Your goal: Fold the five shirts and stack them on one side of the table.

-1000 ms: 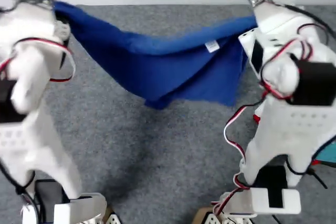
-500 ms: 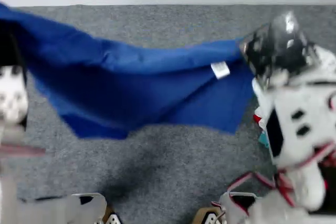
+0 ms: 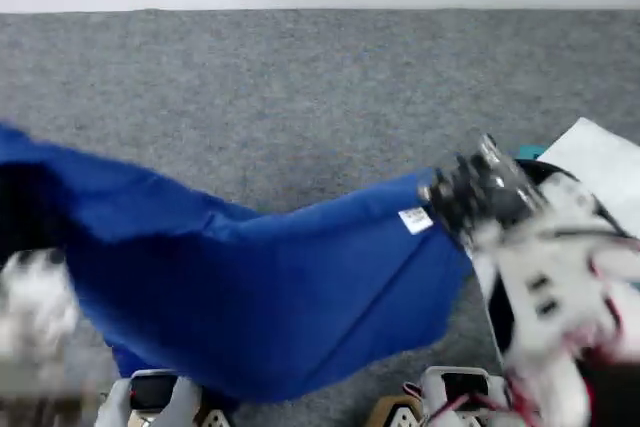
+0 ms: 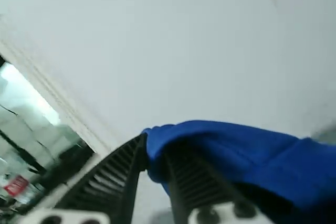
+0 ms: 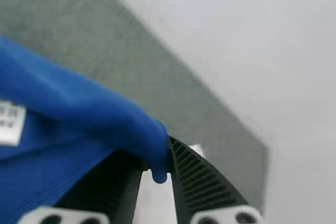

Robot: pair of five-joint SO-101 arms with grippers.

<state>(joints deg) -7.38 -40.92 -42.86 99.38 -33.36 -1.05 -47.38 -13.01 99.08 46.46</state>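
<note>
Shirt: I see the blue shirt [image 3: 250, 297] slung across the lower frame, over the grey worktop [image 3: 300, 97].
Left fingers [image 4: 131, 163]: pinching one shirt edge.
Right fingers [image 5: 181, 161]: pinching the opposite edge, lower right.

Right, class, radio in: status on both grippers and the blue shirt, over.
Left gripper shut on blue shirt; right gripper likewise. Shirt hangs stretched between them over the table. White item at table's right edge, apart.

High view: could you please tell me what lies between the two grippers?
The blue shirt spans from the left gripper to the right gripper, hanging over the grey table, as the high view shows.
</note>
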